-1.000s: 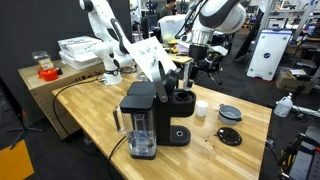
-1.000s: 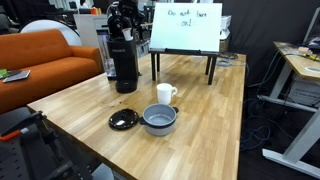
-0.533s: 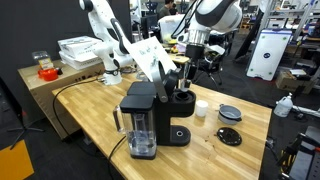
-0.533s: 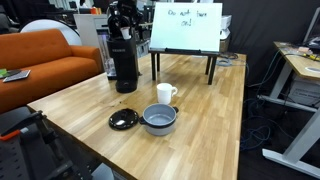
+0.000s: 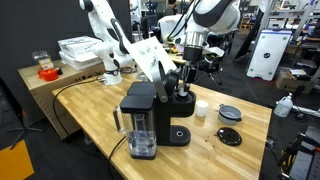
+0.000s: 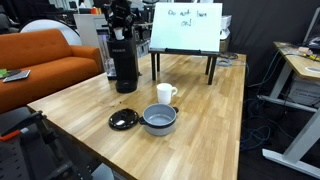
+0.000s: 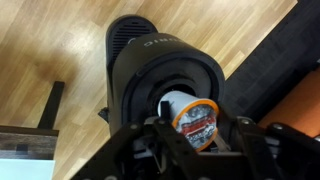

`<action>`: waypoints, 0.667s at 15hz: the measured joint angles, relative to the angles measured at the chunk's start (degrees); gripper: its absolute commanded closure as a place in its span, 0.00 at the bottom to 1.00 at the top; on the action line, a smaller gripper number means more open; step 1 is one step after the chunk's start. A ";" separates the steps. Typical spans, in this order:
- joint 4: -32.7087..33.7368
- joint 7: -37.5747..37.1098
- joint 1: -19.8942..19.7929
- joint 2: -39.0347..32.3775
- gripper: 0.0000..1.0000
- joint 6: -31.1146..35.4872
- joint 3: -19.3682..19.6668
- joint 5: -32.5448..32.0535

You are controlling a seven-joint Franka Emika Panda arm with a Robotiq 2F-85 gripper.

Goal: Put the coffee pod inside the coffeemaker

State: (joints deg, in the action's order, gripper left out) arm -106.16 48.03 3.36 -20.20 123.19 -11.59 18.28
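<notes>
On the wooden surface (image 6: 215,120) a white mug (image 6: 165,94) stands near a grey bowl (image 6: 159,121), and a flat black disc (image 6: 123,120) lies just beside the bowl. A handwritten whiteboard sign (image 6: 185,27) stands farther back. An orange sofa (image 6: 45,60) sits alongside the surface.

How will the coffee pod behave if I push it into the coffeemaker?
The coffee pod looks small, with a foil-like lid, so probably light and crushable. Its round body sits tilted over the coffeemaker opening, so it may tip or jam rather than seat flat.
</notes>
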 measured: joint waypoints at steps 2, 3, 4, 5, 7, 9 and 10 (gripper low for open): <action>0.03 0.85 0.01 -0.47 0.77 -0.35 -0.30 0.29; 0.13 1.24 0.00 -0.79 0.77 -0.50 -0.40 0.35; 0.36 1.52 0.00 -1.22 0.77 -0.64 -0.48 0.36; 0.59 1.76 0.00 -1.64 0.77 -0.74 -0.51 0.36; 1.13 1.88 0.00 -2.27 0.77 -0.97 -0.53 0.36; 1.86 1.88 -0.06 -2.80 0.26 -1.38 -0.53 0.36; 2.12 1.88 -0.08 -2.92 0.21 -1.65 -0.53 0.36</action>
State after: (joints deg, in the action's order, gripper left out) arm -104.04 49.91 3.27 -23.12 121.54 -12.12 18.64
